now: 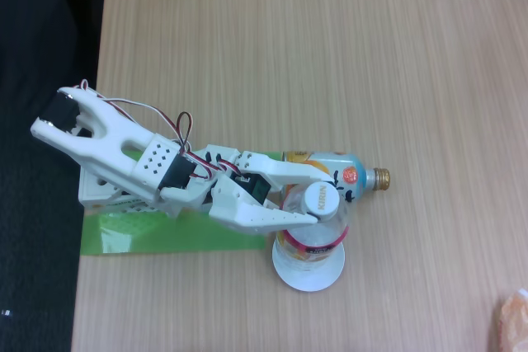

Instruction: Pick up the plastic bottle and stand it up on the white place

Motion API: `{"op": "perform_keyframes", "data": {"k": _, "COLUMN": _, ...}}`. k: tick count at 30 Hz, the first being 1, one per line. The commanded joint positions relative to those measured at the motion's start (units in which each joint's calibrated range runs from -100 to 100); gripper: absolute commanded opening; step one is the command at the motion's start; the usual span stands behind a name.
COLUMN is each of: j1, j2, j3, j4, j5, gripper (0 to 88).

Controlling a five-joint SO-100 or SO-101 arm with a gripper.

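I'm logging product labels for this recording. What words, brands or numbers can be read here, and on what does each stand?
"KIRIN", roughly, on the white cap of the plastic bottle; small, so not certain.
Label band on the plastic bottle: too blurred to read.
Print and red round mark on the light-blue can-bottle: too small to read.

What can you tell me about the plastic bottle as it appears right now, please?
The plastic bottle is clear, with a white screw cap bearing gold lettering and a red-and-yellow band below. Seen from above, it stands upright on the white plate. The gripper has a finger on each side of its neck. The light-blue can-bottle lies close behind it; whether they touch cannot be told.
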Motion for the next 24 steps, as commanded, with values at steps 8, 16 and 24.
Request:
{"op": "perform_keyframes", "data": {"k": 8, "j1": -1.39, "j2": -0.07, "j3": 0.27, "j4": 2.63, "j5": -0.12, "gripper": 13.0}}
{"op": "perform_keyframes", "data": {"k": 16, "j1": -1.53, "j2": 0.02, "j3": 0.27, "j4": 3.74, "j5": -0.12, "gripper": 12.9}}
{"op": "perform_keyframes", "data": {"k": 24, "j1": -1.46, "j2": 0.02, "j3": 0.27, "j4": 3.83, "j5": -0.12, "gripper": 12.9}}
